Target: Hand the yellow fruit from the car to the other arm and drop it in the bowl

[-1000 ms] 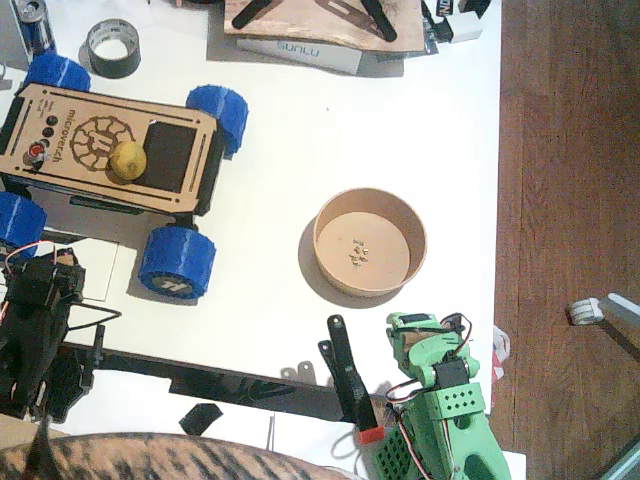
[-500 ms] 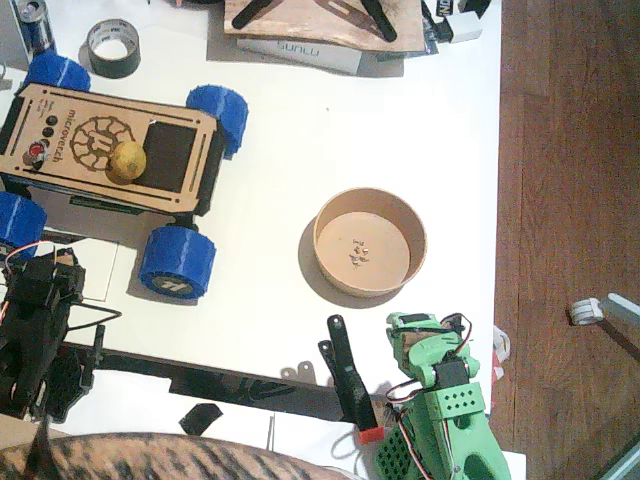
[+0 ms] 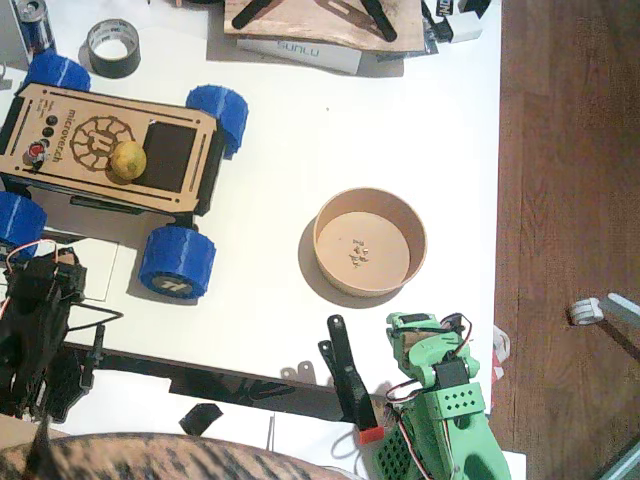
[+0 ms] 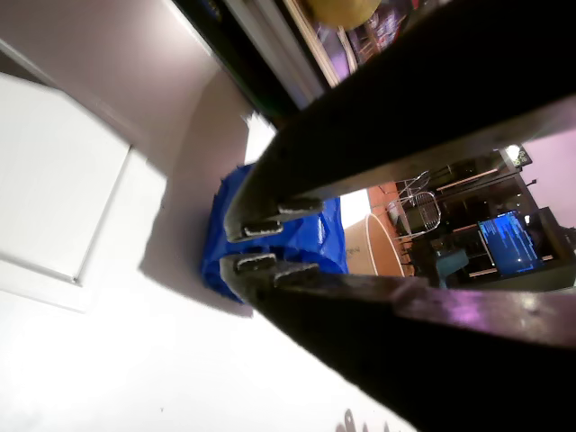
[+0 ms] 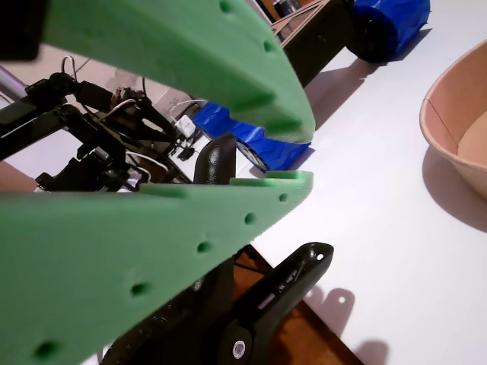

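Observation:
The yellow fruit point(image 3: 127, 160) rests on the car point(image 3: 80, 110), on its wooden deck beside the black panel; a wrist view catches its underside point(image 4: 342, 9). At the lower left the black left arm point(image 3: 40, 325) sits just below the car's front blue wheel point(image 3: 177, 261). Its gripper point(image 4: 252, 245) is slightly open, holds nothing and points at that wheel point(image 4: 324, 238). The green other arm point(image 3: 445, 400) stands at the lower right, just below the bowl point(image 3: 345, 285). Its gripper point(image 5: 300, 156) is open and empty, with the bowl's wall point(image 5: 449, 129) to its right.
A black tape roll point(image 3: 113, 47), a can point(image 3: 35, 22), a white box point(image 3: 300, 52) and a wooden board point(image 3: 320, 20) line the far edge. A black clamp point(image 3: 345, 375) lies left of the green arm. Striped fabric point(image 3: 170, 455) shows at the bottom. The table ends at the right over brown floor point(image 3: 570, 150).

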Available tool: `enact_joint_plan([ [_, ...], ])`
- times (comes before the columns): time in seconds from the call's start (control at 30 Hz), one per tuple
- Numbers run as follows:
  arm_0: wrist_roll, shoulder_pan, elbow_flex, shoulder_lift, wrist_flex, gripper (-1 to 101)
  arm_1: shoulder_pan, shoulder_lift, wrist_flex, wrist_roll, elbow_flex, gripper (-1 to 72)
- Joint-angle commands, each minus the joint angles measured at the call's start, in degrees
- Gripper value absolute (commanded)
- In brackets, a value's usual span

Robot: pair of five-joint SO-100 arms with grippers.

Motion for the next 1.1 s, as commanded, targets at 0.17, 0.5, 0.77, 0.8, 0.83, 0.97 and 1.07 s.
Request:
enact_joint_plan([
  [0.17,-0.6,0.6,-21.6,-7.2,7.3,0,0.2,0.6,0.3,-0.9,-2.9,0.8],
  [0.5,-0.9,0.7,-57.6,-23.4,23.5,0,0.2,0.6,0.3,-0.9,-2.9,0.8],
  [0.77,-19.9,2.8,-65.0,-25.6,28.4,0,0.2,0.6,0.3,-0.9,-2.9,0.8],
  [0.8,-22.2,4.5,-65.0,-25.5,27.9,1,0.2,0.6,0.3,-0.9,-2.9,0.8],
  [0.83,-24.0,6.5,-65.0,-25.4,27.1,1,0.2,0.6,0.3,-0.9,-2.9,0.8],
  [0.97,-29.5,15.4,-64.8,-25.4,23.3,3,0.1,0.6,0.3,-0.9,-2.9,0.8],
  [1.07,-35.1,19.9,-64.3,-23.8,22.9,5,0.1,0.6,0.3,-0.9,-2.9,0.8],
])
